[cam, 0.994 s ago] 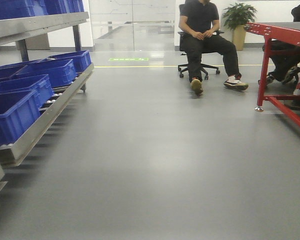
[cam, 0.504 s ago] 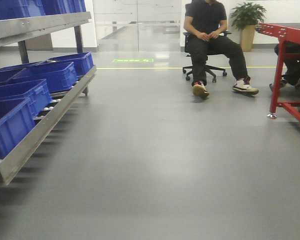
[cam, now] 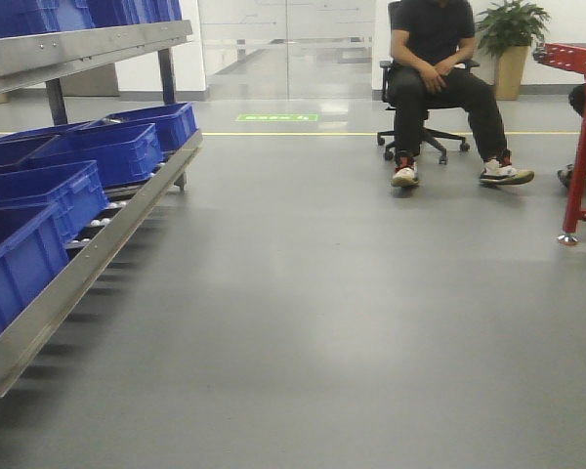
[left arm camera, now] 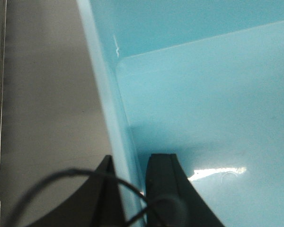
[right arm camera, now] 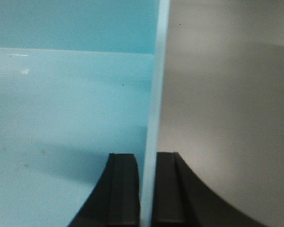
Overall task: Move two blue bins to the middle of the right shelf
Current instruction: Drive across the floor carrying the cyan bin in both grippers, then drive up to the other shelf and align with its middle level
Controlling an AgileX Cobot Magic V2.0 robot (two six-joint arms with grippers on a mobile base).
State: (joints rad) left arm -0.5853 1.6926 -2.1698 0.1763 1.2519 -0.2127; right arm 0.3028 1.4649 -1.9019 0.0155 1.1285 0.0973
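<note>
Front view: dark blue bins (cam: 127, 151) are lined up on a steel rack (cam: 88, 264) at the left, and a man (cam: 435, 59) is seated at the upper right.
Left wrist view: a blue bin (left arm camera: 203, 94) is pinched at its side wall by the left gripper (left arm camera: 132, 163).
Right wrist view: a bin wall (right arm camera: 154, 85) is pinched by the right gripper (right arm camera: 148, 158).

Rack bins (cam: 117, 151): blue plastic, smooth, faint gloss — left of the frame.
Rack rail (cam: 88, 262): brushed steel, shiny.
Floor (cam: 322, 322): grey, smooth, soft sheen.
Held bin (left arm camera: 203, 94): pale blue plastic — glossy, with a bright glare patch at lower right.
</note>
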